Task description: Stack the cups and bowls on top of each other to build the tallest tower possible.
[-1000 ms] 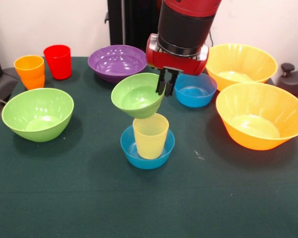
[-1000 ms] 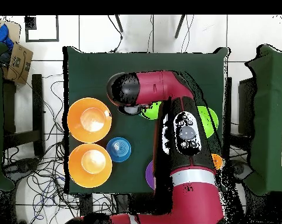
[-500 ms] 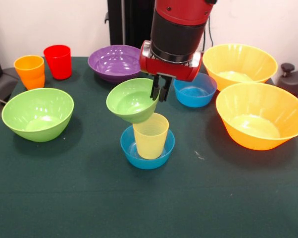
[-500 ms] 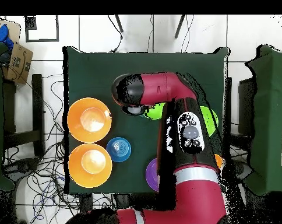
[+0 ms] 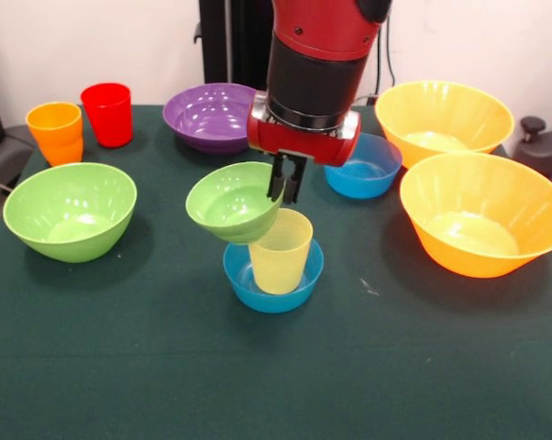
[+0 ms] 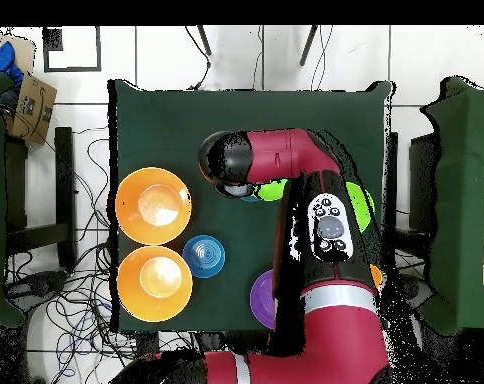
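Gripper (image 5: 284, 188): dark fingers pinched on the rim of the small green bowl (image 5: 232, 202), which hangs tilted, its underside at or just off the lip of the yellow cup (image 5: 279, 250), off-centre toward 9 o'clock; judged a placing grip, the rim hold leaving the bowl's base free to seat on the cup. Tower so far: yellow cup, translucent, ribbed and tapered, upright inside a small blue bowl (image 5: 272, 275), whose wide base steadies it. Spare stock around the green cloth table (image 5: 166, 367), front view: large green bowl (image 5: 70, 209) at 9 o'clock; orange cup (image 5: 55, 132) and red cup (image 5: 107, 114) at 10 o'clock, near each other; wide purple bowl (image 5: 214, 114) at 12; second small blue bowl (image 5: 366, 167) at 1; two very large orange bowls (image 5: 446, 114) (image 5: 484, 213) at 2 and 3. All are glossy moulded plastic, round, likely slippery when stacked.
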### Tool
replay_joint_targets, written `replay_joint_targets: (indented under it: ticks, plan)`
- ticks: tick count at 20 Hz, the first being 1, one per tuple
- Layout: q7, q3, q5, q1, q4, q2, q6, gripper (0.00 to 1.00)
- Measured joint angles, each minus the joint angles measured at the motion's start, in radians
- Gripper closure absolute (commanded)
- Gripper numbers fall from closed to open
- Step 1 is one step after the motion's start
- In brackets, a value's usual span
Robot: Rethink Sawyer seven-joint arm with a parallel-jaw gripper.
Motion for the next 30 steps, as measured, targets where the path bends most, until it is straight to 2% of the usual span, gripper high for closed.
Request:
replay_joint_targets:
  ticks: [30]
  plan:
    - [0.0, -0.042, 0.029, 0.056, 0.025, 0.006, -0.002, 1.0]
